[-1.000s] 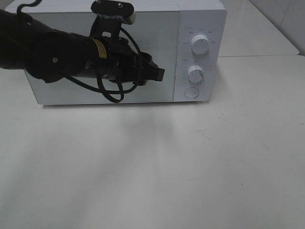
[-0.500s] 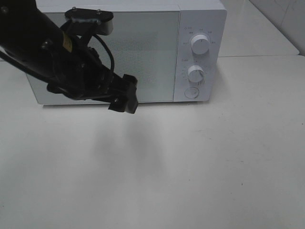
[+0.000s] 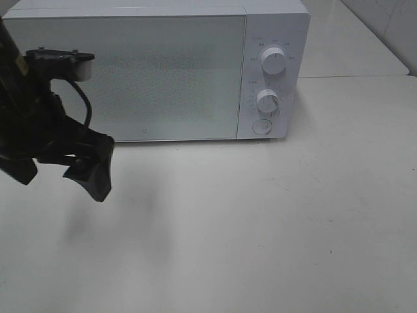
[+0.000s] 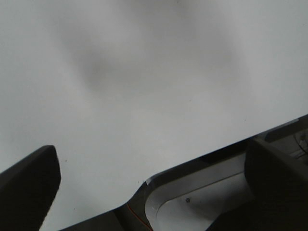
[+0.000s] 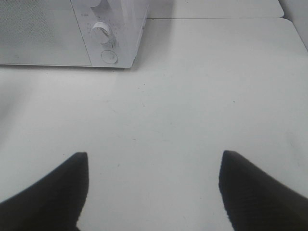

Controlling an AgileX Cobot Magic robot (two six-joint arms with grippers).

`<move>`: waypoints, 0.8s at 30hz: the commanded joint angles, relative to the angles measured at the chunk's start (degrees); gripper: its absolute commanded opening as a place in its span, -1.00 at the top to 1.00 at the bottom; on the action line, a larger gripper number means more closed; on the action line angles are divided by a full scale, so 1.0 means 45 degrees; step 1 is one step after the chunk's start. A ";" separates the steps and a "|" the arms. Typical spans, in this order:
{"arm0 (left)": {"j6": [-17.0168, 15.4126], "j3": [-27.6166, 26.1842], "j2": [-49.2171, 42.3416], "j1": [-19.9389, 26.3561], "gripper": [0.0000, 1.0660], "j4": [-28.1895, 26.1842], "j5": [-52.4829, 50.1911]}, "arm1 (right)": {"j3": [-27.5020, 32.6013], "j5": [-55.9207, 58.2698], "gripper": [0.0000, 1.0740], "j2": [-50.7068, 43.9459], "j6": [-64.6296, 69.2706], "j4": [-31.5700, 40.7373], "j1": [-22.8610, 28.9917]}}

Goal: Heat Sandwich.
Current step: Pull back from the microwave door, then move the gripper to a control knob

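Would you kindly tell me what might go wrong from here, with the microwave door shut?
1. No sandwich shows in any view, and the microwave has a frosted door hiding the inside, so it might run empty.
2. The upper knob, lower knob and round button sit close together; the wide-open right claw may bump the wrong one.
3. The open left claw hangs by the microwave's left front corner and could clip it.

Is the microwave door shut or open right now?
Shut. The microwave door lies flush with the control panel, with no gap along its edge. Cannot tell what is inside.
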 commanded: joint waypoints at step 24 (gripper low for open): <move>0.1935 0.0000 -0.6022 0.7308 -0.85 -0.0726 0.3310 | 0.0025 -0.0127 -0.37 -0.0293 0.0000 -0.0013 -0.0038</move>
